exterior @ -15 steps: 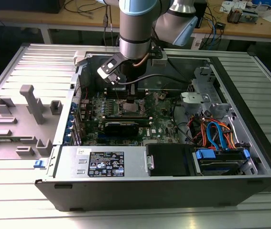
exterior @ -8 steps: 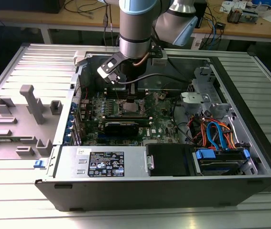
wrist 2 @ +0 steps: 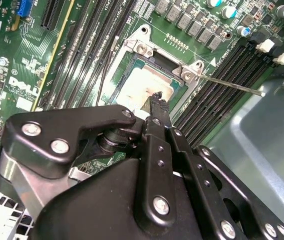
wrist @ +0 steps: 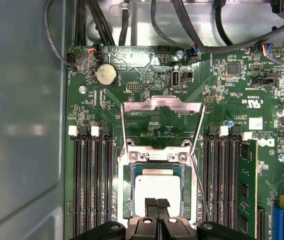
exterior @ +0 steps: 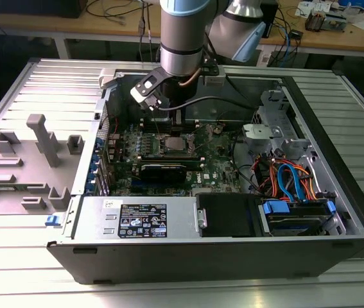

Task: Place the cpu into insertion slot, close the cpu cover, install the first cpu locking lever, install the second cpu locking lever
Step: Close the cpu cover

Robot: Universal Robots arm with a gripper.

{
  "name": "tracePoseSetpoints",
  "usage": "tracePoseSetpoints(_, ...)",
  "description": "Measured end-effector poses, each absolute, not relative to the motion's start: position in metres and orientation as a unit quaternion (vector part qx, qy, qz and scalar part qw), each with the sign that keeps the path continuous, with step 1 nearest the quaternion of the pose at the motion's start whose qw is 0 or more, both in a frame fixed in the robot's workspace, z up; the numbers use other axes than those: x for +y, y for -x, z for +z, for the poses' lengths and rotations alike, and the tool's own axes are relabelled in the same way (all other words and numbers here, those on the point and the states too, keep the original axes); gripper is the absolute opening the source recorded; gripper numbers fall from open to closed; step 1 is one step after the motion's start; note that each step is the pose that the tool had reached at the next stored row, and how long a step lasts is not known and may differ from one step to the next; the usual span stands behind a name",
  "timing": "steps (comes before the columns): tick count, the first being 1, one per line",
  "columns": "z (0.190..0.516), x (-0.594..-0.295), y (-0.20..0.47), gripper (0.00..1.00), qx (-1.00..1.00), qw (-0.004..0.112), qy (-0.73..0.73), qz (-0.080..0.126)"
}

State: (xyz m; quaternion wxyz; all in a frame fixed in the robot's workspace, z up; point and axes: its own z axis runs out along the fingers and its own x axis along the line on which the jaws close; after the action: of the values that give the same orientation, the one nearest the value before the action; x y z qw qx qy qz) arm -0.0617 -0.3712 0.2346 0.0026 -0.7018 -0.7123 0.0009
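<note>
The cpu (wrist: 157,186), a dull silver square, lies flat in the insertion slot (wrist: 125,200) on the green board; it also shows in the second wrist view (wrist 2: 139,82) and the exterior view (exterior: 174,142). The cpu cover (wrist: 162,104) stands swung back off the slot, so the chip is uncovered. Two thin locking levers (wrist: 200,150) (wrist: 122,131) are raised along the cover's sides; one rod (wrist 2: 232,85) juts out sideways. My gripper (wrist: 157,204) hovers over the near edge of the cpu, fingertips (wrist 2: 157,97) pressed together, holding nothing.
Long black memory slots (wrist: 89,185) flank the socket on both sides. A coin battery (wrist: 105,74) and cables lie beyond the cover. The case holds a power-supply box (exterior: 140,218) and coloured drive cables (exterior: 291,179). A grey fixture tray (exterior: 27,160) sits outside, at the exterior view's left.
</note>
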Motion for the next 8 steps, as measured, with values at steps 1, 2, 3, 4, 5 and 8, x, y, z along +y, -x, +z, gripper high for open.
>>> tracePoseSetpoints(1,0.2355,-0.3712,0.0616,0.11,-0.712,0.003,0.702,0.001)
tracePoseSetpoints(2,0.2360,-0.3712,0.0617,0.11,-0.712,0.003,0.702,0.001)
tracePoseSetpoints(3,0.2366,-0.3712,0.0617,0.11,-0.712,0.003,0.702,0.001)
tracePoseSetpoints(4,0.2370,-0.3712,0.0616,0.11,-0.712,0.003,0.702,0.000)
tracePoseSetpoints(5,0.2370,-0.3711,0.0616,0.11,-0.712,0.003,0.702,0.000)
tracePoseSetpoints(8,0.2387,-0.3712,0.0617,0.11,-0.712,0.003,0.702,0.000)
